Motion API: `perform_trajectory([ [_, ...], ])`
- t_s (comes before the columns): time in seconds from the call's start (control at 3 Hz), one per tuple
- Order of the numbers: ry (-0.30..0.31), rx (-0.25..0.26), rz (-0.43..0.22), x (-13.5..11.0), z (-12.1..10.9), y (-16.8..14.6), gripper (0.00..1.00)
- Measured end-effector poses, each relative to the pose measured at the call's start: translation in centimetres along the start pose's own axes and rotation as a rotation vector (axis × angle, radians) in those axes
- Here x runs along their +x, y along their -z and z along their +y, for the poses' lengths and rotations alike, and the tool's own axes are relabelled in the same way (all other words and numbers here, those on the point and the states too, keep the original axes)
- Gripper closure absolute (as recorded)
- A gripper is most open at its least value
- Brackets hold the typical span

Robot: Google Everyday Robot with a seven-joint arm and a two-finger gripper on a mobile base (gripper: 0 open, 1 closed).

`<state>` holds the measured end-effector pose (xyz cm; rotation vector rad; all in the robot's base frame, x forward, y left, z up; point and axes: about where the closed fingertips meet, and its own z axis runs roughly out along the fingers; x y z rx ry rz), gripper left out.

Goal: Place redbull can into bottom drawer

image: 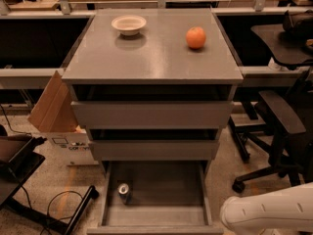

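The redbull can [123, 192] stands upright in the open bottom drawer [166, 182], near its left wall, with its silver top facing up. The drawer is pulled out from under the two upper grey drawers of the cabinet [151, 58]. My gripper is out of view. Only a white arm segment [266, 213] shows at the bottom right corner, to the right of the drawer's front corner and apart from the can.
A white bowl [128, 23] and an orange [195, 37] sit on the cabinet top. A cardboard box [53, 112] leans at the cabinet's left. A black office chair [276, 126] stands at the right. A black frame and cables [29, 173] lie at the lower left.
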<state>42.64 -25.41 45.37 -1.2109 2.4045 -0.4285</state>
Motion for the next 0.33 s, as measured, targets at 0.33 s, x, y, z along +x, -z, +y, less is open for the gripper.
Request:
perform_trajectory([
  [0.33,0.221,0.100,0.047,-2.44,-0.42,5.55,1.00],
])
